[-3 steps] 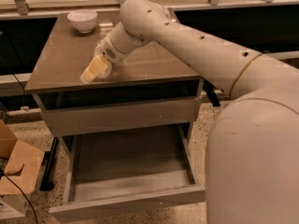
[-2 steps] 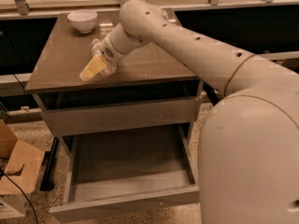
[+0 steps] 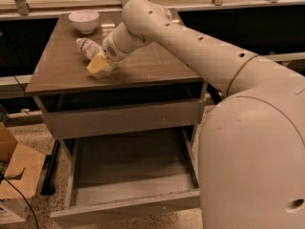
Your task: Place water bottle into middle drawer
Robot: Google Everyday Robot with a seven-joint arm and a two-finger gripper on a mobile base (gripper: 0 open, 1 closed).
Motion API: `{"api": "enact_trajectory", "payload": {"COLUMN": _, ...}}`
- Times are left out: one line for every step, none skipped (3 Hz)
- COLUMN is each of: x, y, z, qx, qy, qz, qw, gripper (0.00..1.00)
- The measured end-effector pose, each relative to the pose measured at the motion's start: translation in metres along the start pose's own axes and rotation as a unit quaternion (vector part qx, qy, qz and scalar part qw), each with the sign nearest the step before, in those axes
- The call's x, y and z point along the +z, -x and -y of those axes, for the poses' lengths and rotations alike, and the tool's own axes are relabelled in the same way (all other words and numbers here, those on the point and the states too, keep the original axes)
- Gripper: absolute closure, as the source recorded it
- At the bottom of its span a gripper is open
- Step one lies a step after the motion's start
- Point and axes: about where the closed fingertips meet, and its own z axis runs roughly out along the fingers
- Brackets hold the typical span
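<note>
The water bottle [image 3: 88, 47] is clear with a white cap pointing up-left and sticks out from my gripper over the cabinet's brown top [image 3: 57, 70]. My gripper [image 3: 97, 64], with yellow fingers, is closing on the bottle's lower end, near the left front of the top. The middle drawer [image 3: 133, 163] is pulled open below, its flat grey floor bare, straight under the cabinet front.
A white bowl [image 3: 84, 20] stands at the back left of the top. A closed plain drawer front [image 3: 124, 119] sits above the open drawer. A cardboard box [image 3: 16, 175] lies on the floor at left. My arm and body [image 3: 252, 166] fill the right.
The gripper has moved slightly over the top. The bottle, hidden under the gripper before, now shows sticking out up-left from it.
</note>
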Motion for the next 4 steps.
{"api": "enact_trajectory", "payload": {"x": -0.015, "y": 0.009, "z": -0.004, "qx": -0.013, "qy": 0.004, "qz": 0.007, "qw": 0.9999, "gripper": 0.90}}
{"api": "enact_trajectory", "payload": {"x": -0.035, "y": 0.008, "z": -0.016, "qx": -0.044, "qy": 0.028, "qz": 0.029, "qw": 0.9982, "gripper": 1.00}}
{"api": "enact_trajectory", "payload": {"x": -0.071, "y": -0.012, "z": -0.041, "qx": -0.090, "qy": 0.065, "qz": 0.036, "qw": 0.9932, "gripper": 1.00}}
{"api": "enact_trajectory", "payload": {"x": -0.116, "y": -0.044, "z": -0.067, "qx": -0.128, "qy": 0.082, "qz": 0.031, "qw": 0.9880, "gripper": 1.00}}
